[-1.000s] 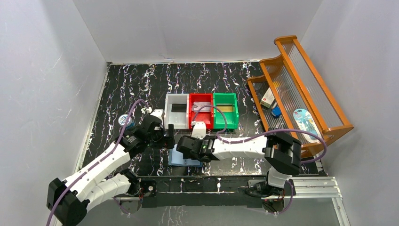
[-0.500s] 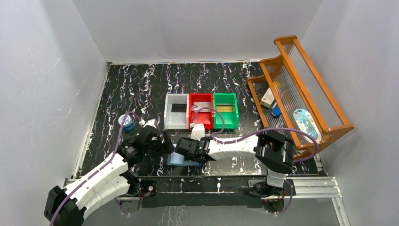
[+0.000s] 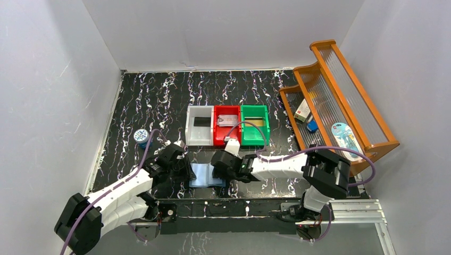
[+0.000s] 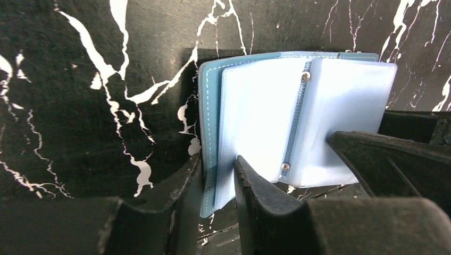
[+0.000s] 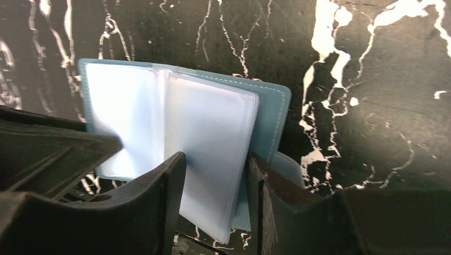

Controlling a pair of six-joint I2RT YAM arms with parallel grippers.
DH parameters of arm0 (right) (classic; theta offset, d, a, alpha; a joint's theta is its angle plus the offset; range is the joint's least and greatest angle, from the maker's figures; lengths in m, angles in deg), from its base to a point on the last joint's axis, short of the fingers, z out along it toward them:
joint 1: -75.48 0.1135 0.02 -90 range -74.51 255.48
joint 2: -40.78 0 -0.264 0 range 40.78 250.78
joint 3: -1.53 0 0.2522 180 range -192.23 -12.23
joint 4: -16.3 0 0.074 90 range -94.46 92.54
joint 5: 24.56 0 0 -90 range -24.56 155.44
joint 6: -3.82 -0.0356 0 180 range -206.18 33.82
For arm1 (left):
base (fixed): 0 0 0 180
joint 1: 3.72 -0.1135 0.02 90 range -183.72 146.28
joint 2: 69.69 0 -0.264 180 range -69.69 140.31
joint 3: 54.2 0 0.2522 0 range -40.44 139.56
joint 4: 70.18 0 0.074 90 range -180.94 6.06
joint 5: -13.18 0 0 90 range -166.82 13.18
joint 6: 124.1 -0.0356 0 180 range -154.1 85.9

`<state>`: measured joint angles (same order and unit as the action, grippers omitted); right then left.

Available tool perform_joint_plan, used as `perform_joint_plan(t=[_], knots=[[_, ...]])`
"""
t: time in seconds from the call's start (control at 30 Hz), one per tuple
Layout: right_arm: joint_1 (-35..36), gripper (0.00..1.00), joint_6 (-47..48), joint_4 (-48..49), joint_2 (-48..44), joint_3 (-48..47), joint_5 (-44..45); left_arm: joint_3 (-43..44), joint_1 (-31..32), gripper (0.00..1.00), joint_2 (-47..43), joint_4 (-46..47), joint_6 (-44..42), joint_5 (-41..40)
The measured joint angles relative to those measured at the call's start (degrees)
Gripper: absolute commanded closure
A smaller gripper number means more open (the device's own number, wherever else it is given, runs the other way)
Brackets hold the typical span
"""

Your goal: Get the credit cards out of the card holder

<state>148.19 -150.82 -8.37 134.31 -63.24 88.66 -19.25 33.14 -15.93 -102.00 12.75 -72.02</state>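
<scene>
Card holder (image 3: 205,175) lies opened flat on the black marbled table (image 3: 159,95), close to the near edge and midway between the two arms, pale blue inside up, clear pocket leaves fanned upward. Left gripper (image 4: 217,162) is closing on its left side: one finger outside the teal cover, the other against the clear leaf, with the edge in the narrow gap. Right gripper (image 5: 215,159) comes in from the opposite side, its fingers flanking the right-hand sheaf of clear leaves and still closing, so it is not a grip there yet. Just beyond the holder sit three small trays in a row. The white tray (image 3: 191,139) holds a black card (image 3: 202,122); the red tray (image 3: 215,135) holds a pale grey card (image 3: 228,120); the green tray (image 3: 266,133) has something tan I cannot make out. A round blue tin (image 3: 141,136) stands left of the arms. A wooden rack (image 3: 340,69) leans at the right wall with a white-and-red box (image 3: 303,110) in it.
</scene>
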Motion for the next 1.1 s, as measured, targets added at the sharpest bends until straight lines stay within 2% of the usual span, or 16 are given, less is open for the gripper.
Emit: perform_joint_plan(t=[0.2,0.3,0.43,0.5,0.63,0.87,1.1], knots=[[-1.6,0.59,-1.2,9.0,-2.0,5.0,-4.4,-1.3,0.0,0.79,-1.1,1.4,-0.4,1.2],[-1.7,0.77,-1.5,11.1,-2.0,5.0,-6.5,-1.9,0.1,0.80,-1.5,2.3,-0.3,2.6],[-1.4,0.92,-1.5,13.3,-2.0,5.1,-8.6,-2.0,0.3,0.82,-1.5,2.9,-0.3,4.0],[-1.4,0.94,-1.1,14.4,-2.0,5.3,-9.4,-2.0,0.3,0.84,-1.5,2.9,-0.4,4.3],[-1.6,0.94,-1.0,15.5,-2.0,5.8,-10.2,-2.0,0.3,0.86,-1.5,2.9,-0.6,4.5],[-4.5,0.67,-2.2,18.9,-2.1,9.3,-14.7,-2.0,0.3,0.88,-2.1,2.9,-0.6,4.9],[-5.7,0.67,-3.2,18.2,-8.1,13.4,-14.8,-2.0,0.4,0.89,-3.8,3.1,-0.6,5.1]])
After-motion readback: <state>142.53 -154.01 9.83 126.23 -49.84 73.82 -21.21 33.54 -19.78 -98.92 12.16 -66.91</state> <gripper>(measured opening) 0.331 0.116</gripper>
